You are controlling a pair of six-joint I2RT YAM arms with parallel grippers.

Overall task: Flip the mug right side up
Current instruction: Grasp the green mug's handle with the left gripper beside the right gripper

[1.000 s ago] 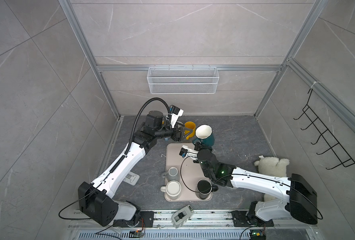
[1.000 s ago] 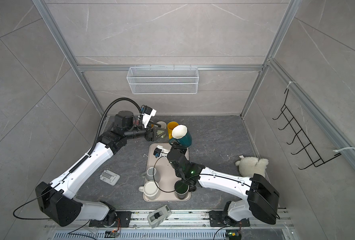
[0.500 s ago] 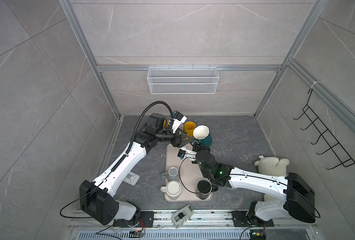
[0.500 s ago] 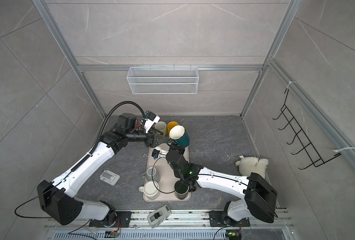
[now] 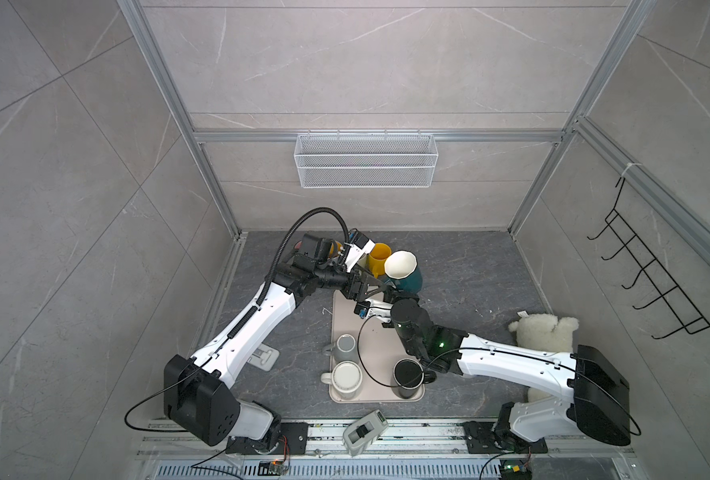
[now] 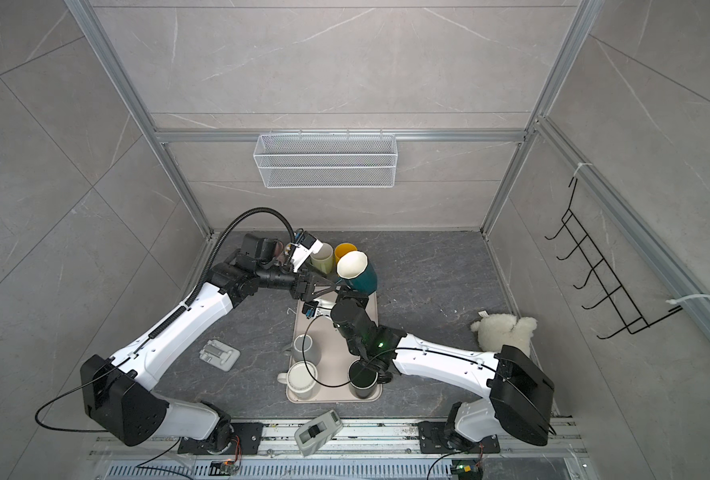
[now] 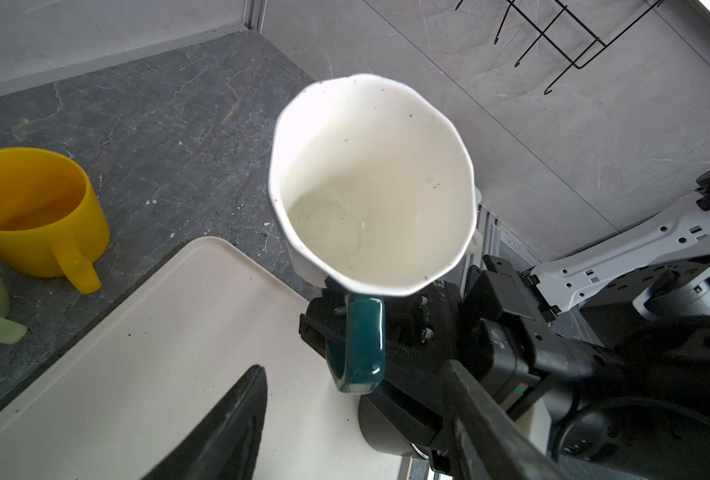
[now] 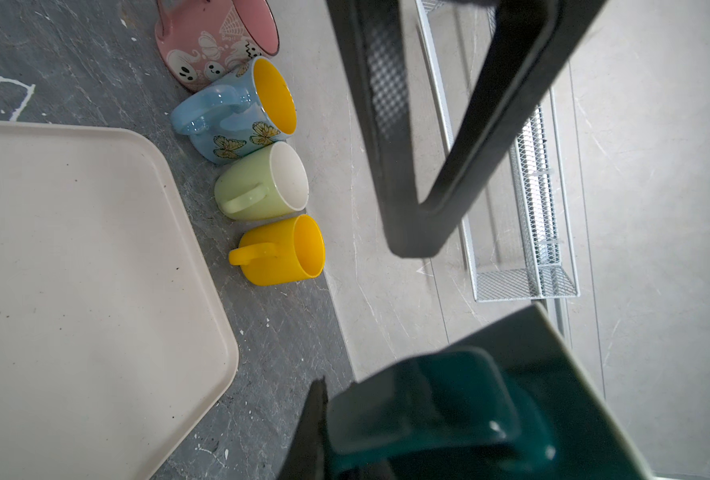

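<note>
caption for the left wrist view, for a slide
Right gripper holds the teal mug by its handle, white inside facing the camera; tray and yellow mug in the background.

The teal mug is blurred and cropped in the right wrist view.

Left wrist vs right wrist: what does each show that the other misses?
Left wrist only: the inside of the teal mug, white and empty, mouth toward the camera, and the right arm's white link.
Right wrist only: the pink ghost mug, the blue butterfly mug and the wire basket on the wall.
Both: the right pincer on the teal handle, the yellow mug, the green mug and a corner of the beige tray.
</note>
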